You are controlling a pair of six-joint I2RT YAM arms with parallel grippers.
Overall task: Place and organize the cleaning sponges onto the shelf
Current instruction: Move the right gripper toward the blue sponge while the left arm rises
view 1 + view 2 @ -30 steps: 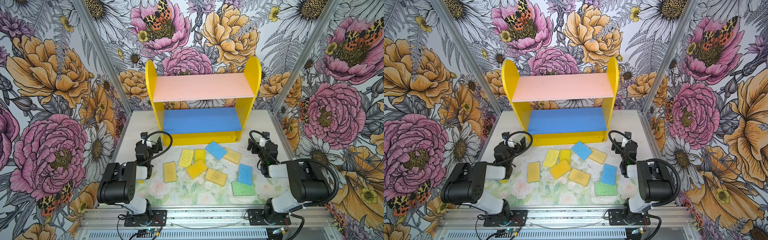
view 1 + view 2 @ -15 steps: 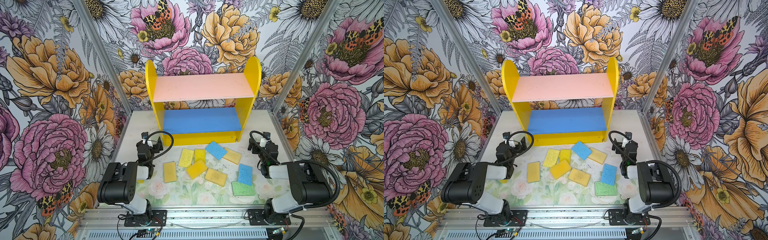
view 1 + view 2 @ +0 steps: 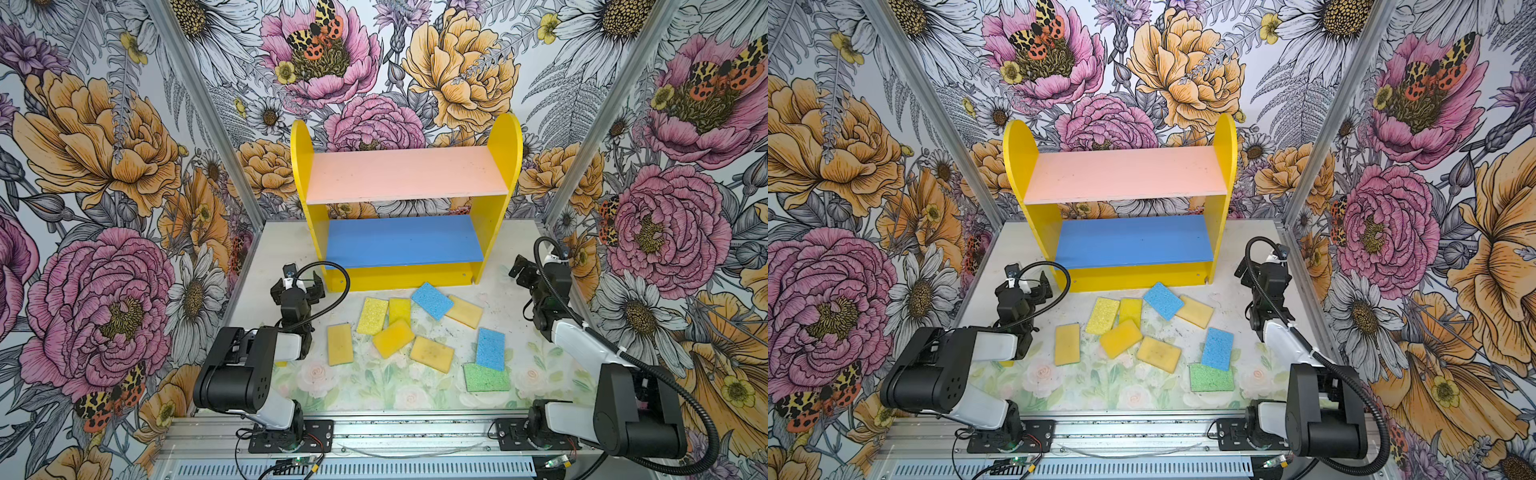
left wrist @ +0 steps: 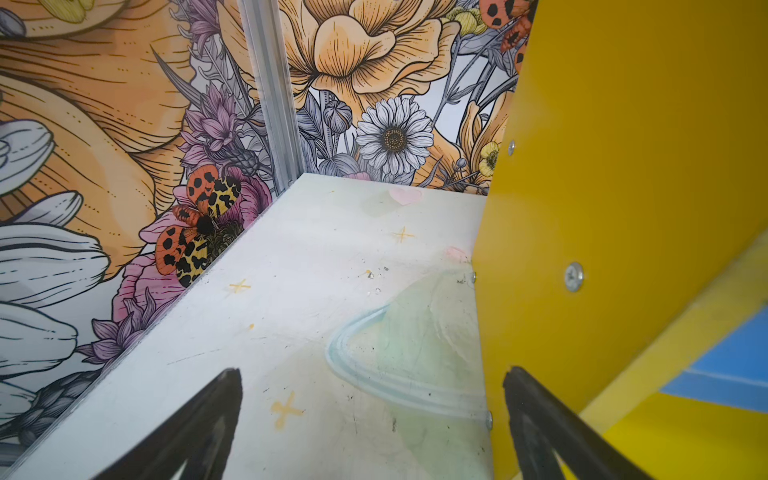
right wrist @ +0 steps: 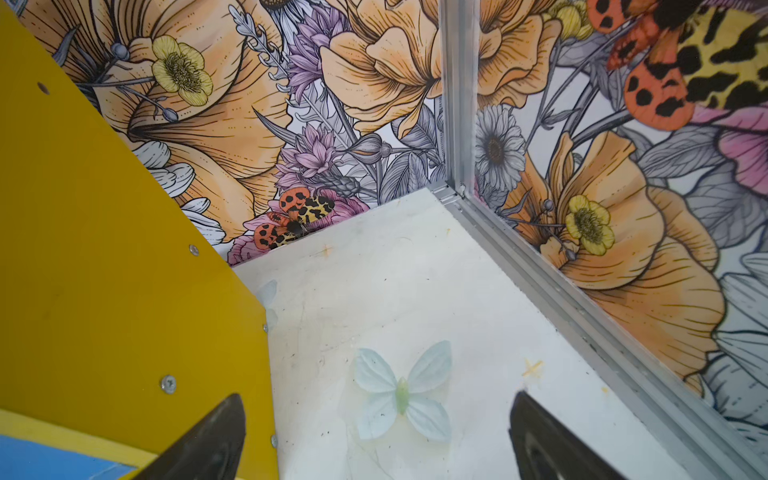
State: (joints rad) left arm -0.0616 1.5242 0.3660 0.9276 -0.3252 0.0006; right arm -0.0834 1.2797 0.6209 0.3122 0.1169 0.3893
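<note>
The left pincer (image 3: 297, 288) is spread as wide as it goes and holds nothing. In both top views it hangs just off the left front corner of the shelf (image 3: 497, 232). In the left wrist view its black fingers (image 4: 199, 428) stand far apart, one over the bare table (image 4: 299, 291) and the other in front of the shelf's yellow side; whether that finger touches the wood I cannot tell. The right pincer (image 5: 378, 397) is equally wide and empty. It sits near the shelf's right side, over bare table beside a pale printed butterfly (image 5: 402, 392), and touches nothing. The cleaning sponges (image 3: 432, 354) all lie flat on the table in front of the shelf, between the two arms. One light blue sponge (image 3: 432, 300) lies closest to the shelf's base strip. The other light blue sponge (image 3: 491, 348) overlaps the top edge of the green sponge (image 3: 486, 377). The yellow and tan ones are loosely scattered to the left of these, and some overlap. A yellow corner (image 3: 281, 363) peeks out from under the left arm.
</note>
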